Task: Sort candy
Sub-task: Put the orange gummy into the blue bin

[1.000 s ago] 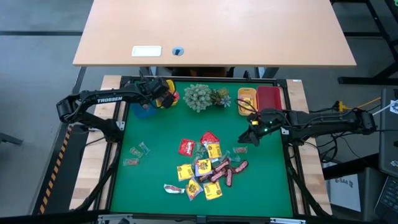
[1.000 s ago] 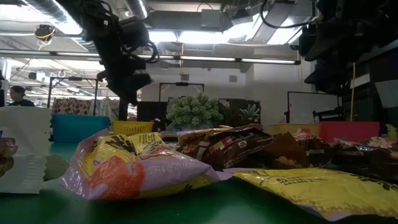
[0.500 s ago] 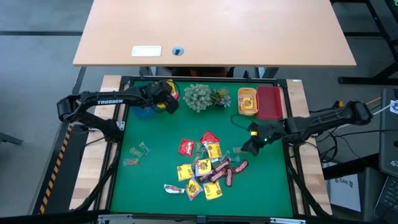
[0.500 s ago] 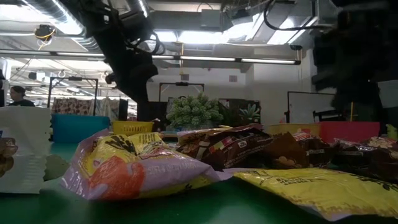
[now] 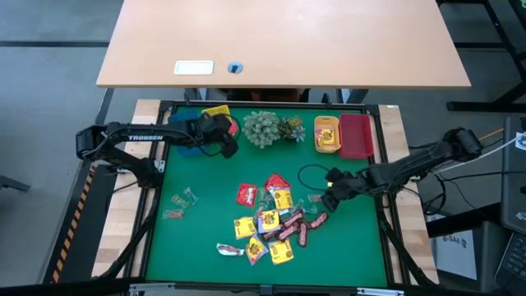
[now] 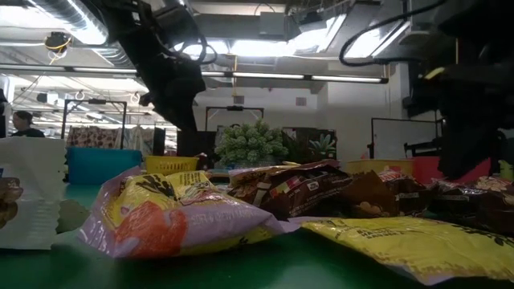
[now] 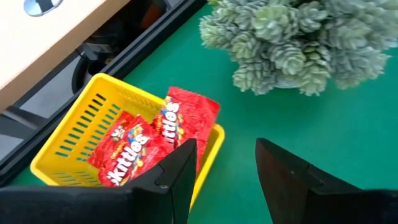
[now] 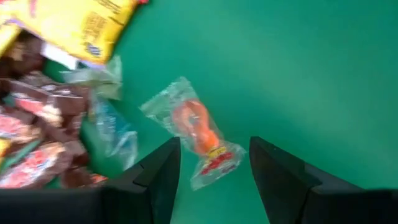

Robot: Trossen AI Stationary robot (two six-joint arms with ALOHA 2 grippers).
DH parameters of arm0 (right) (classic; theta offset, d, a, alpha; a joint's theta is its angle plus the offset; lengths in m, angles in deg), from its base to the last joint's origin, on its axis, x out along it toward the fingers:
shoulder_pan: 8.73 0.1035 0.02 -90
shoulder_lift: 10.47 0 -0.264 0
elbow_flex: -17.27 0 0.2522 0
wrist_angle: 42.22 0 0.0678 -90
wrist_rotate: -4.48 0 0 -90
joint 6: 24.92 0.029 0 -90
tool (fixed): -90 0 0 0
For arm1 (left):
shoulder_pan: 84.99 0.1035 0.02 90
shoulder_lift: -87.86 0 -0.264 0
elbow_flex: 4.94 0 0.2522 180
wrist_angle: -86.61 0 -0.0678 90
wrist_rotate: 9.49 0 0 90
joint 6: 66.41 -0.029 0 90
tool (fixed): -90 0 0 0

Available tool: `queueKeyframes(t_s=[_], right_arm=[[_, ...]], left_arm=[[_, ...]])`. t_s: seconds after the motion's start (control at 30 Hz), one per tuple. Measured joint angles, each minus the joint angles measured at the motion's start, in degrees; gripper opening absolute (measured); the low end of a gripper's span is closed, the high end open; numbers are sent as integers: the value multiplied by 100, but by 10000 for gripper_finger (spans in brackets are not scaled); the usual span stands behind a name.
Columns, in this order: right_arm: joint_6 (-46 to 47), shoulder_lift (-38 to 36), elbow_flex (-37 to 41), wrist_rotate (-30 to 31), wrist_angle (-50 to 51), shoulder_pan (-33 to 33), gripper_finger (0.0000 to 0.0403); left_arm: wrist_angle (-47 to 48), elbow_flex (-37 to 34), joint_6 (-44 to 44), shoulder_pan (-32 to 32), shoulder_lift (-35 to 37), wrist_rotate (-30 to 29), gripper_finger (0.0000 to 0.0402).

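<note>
The candy pile (image 5: 271, 220) lies mid-table: yellow square packets, red packets, dark bars. My right gripper (image 5: 331, 191) hangs open just right of the pile, over a clear-wrapped orange sweet (image 8: 200, 135) that lies flat on the mat (image 5: 316, 198); its fingers stand to either side without touching it. My left gripper (image 5: 225, 142) is open and empty, just on the near side of the yellow bin (image 7: 93, 127). Three red packets (image 7: 158, 134) lie in that bin, one leaning over its rim.
A blue bin (image 5: 190, 148) sits under my left arm. An orange bin (image 5: 326, 133) and a red bin (image 5: 355, 136) stand at the far right. The grey-green plant cluster (image 5: 268, 127) stands between the bins. Three clear sweets (image 5: 181, 204) lie left of the pile.
My left gripper has drawn away from over the yellow bin, toward the near edge and slightly right. My right gripper has moved toward the near edge and down, from beside the orange bin to over the clear-wrapped orange sweet.
</note>
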Motion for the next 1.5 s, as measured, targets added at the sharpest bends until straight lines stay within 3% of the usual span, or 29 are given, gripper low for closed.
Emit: queueKeyframes(t_s=[0.63,0.97,1.13,1.5], right_arm=[[-496,718,-4,-365,-221,-2,186],[-581,754,-7,-419,-323,-7,88],[-588,743,-7,-504,-346,-7,46],[-608,710,-7,-720,-421,-7,2]], left_arm=[[-89,-1,2,-245,0,0,150],[-417,1,2,-352,0,2,150],[-892,1,-34,-650,0,346,150],[-2008,1,-51,-1396,0,661,150]])
